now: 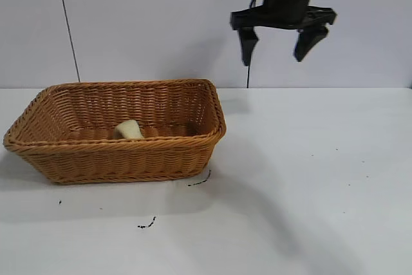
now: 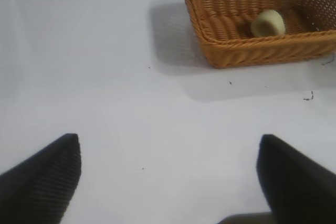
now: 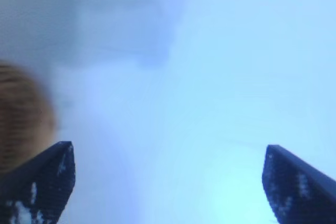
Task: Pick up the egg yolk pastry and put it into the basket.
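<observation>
A plain white desk (image 1: pixel 309 178) fills the lower half of the exterior view, its surface matte and evenly lit. Small dark specks and short squiggly marks (image 1: pixel 147 225) dot it near the front, with another curved mark (image 1: pixel 201 181) a little farther back. Soft grey shadows lie across the desk, one broad band running diagonally toward the front right. Behind the desk stands a pale grey-white wall (image 1: pixel 141 24), bare and smooth. A thin dark line (image 1: pixel 67 24) runs down the wall at the left, slightly slanted, and a second short one (image 1: pixel 248 75) drops to the desk's back edge near the middle.
</observation>
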`<state>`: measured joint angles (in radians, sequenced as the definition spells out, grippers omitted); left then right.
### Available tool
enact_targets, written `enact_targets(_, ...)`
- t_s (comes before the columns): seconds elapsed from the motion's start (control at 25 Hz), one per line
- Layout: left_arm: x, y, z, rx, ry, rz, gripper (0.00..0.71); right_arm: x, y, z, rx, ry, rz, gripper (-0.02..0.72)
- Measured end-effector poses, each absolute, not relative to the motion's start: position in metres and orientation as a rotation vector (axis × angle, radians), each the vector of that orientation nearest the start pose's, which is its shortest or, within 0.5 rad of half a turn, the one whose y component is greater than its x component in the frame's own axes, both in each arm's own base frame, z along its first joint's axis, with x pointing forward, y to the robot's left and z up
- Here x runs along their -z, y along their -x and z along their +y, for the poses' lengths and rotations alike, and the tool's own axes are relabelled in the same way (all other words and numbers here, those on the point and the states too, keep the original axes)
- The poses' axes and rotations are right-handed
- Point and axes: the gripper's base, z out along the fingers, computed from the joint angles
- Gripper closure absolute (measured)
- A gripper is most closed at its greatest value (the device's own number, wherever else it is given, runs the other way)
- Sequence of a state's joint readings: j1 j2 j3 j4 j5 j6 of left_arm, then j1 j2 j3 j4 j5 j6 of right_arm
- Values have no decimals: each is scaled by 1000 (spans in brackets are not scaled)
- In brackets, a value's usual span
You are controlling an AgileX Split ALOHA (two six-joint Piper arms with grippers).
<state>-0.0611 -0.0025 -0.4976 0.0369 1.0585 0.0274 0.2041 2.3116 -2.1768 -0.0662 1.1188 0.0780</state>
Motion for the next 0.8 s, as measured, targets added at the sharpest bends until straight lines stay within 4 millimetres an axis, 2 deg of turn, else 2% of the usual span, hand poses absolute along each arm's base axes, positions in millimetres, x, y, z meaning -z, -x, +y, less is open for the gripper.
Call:
enact_targets(0.16, -277, 5, 3, -23, -89, 2040, 17, -230, -499, 45, 49, 53, 2791, 8)
enact_targets(0.32, -277, 5, 3, -23, -89, 2040, 17, -231, -498, 17, 65, -28, 2814, 8)
enact_targets(0.48, -277, 5, 3, -23, -89, 2040, 17, -245, -495, 13, 26, -52, 2790, 8)
enact_targets(0.6, -277, 5, 3, -23, -89, 2040, 17, -266, -486, 16, -3, -40, 2759, 8)
enact_targets(0.8, -277, 5, 3, -23, -89, 2040, 17, -294, -451, 16, -7, -34, 2765, 8)
